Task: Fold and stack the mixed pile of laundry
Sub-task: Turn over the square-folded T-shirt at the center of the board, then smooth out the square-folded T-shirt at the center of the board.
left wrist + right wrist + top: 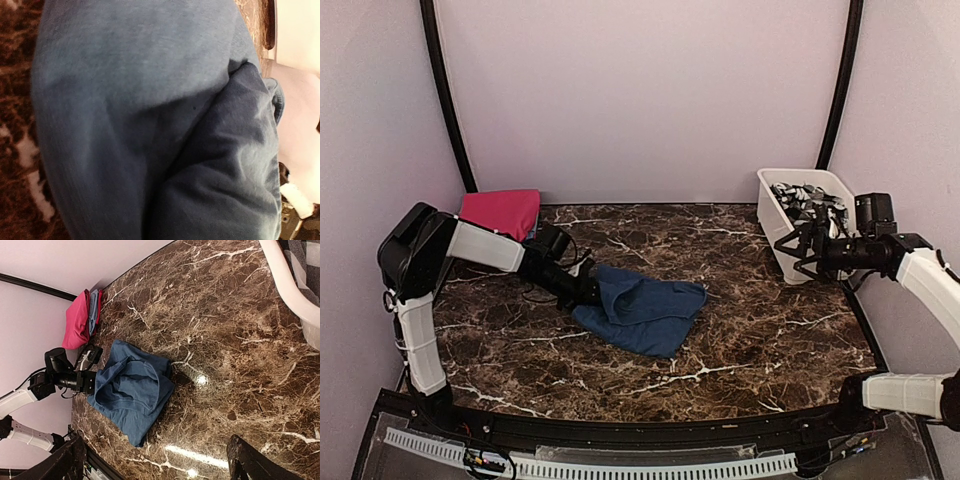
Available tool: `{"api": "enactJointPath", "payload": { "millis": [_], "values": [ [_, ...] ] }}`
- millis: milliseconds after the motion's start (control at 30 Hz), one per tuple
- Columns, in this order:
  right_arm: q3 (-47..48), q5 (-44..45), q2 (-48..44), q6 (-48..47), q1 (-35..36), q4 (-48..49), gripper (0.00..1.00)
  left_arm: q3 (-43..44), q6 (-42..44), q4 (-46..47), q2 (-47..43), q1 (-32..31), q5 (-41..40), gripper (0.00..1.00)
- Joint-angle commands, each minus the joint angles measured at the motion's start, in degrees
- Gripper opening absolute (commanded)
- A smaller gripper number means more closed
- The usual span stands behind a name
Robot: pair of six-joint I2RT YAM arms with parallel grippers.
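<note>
1. The soft, dark blue cloth garment [645,312] lies crumpled near the centre of the dark marbled worktop [760,330]. It sags into loose folds, so we judge it light and limp, likely to bunch and drag rather than slide flat.
2. We would take hold at a hem or corner, through a single layer. The free edge toward three o'clock looks easiest, while pinching the heaped middle would probably gather several layers.
3. The left arm's fingers [586,291] meet the garment's nine o'clock edge. Cloth fills the left wrist view, so we cannot tell whether they pinch it, but they stand partly open.
4. The right arm's fingers [247,462] stand wide apart with nothing between them, beside the white rectangular plastic tub [772,222] at two o'clock.
5. The folded magenta-pink cloth [502,212] sits at ten o'clock with a light blue layer [94,310] against it.
6. The grey-and-white patterned cloth [807,198] in the tub is half hidden by its walls.
7. We cannot make out the blue garment's sleeves or collar.
</note>
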Motion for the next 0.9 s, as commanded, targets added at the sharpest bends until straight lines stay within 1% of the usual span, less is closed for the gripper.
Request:
{"api": "enactJointPath", "payload": {
  "millis": [0,33,133,167,233,333,367,433,500,567,633,700,733,833,867],
  "values": [
    [-1.8,-1.7,-1.2,-1.5,0.8,2.1,0.95,-2.1,1.6,-6.5,-5.6,-0.2,-13.9,0.44],
    [-2.2,-1.6,-1.3,-1.5,1.2,2.2,0.95,-1.9,1.9,-7.0,-6.4,-0.2,-14.9,0.49],
    [-3.6,-1.5,-1.3,-1.3,2.0,3.1,0.95,-0.1,4.2,-10.3,-9.8,-0.1,-19.7,0.56],
    [-3.9,-1.6,-1.3,-1.1,2.3,3.4,0.95,0.2,4.7,-10.9,-10.4,-0.1,-21.2,0.62],
    [-4.2,-1.5,-1.0,-1.0,2.6,3.7,0.95,1.7,6.8,-12.8,-11.3,-0.1,-23.0,0.67],
    [-4.0,-1.3,-0.6,-1.0,2.8,3.9,0.95,3.6,9.0,-16.1,-12.0,-0.2,-25.8,0.69],
    [-3.9,-1.3,-0.5,-1.2,2.8,3.8,0.95,3.3,9.0,-16.3,-12.7,-0.2,-27.3,0.7],
    [-3.9,-1.1,-0.4,-1.5,2.9,3.8,0.95,2.4,8.6,-15.8,-13.8,0.3,-27.4,0.72],
    [-3.9,-1.3,-0.1,-1.9,3.0,3.6,0.94,1.3,8.5,-15.6,-16.1,0.7,-29.3,0.72],
    [-4.1,-1.6,-0.1,-2.1,3.7,3.4,0.93,-1.7,8.3,-11.8,-20.1,0.8,-32.1,0.73],
    [-4.5,-1.9,-0.3,-2.0,5.0,3.3,0.92,-4.1,7.7,-9.7,-23.4,1.1,-34.2,0.75],
    [-5.7,-2.1,-0.5,-1.1,7.5,4.0,0.89,-5.1,8.8,-8.4,-25.1,1.1,-30.4,0.75],
    [-6.5,-2.1,-0.6,-0.4,9.0,4.6,0.87,-5.6,9.4,-7.4,-25.5,0.9,-26.4,0.72],
    [-9.6,-1.4,-0.6,2.3,13.0,7.8,0.8,-8.0,10.8,-5.6,-26.7,-2.4,-22.9,0.66],
    [-10.5,-1.0,-0.4,3.7,14.6,9.0,0.78,-8.4,10.8,-5.4,-26.8,-3.3,-22.4,0.62]
  ]
}}
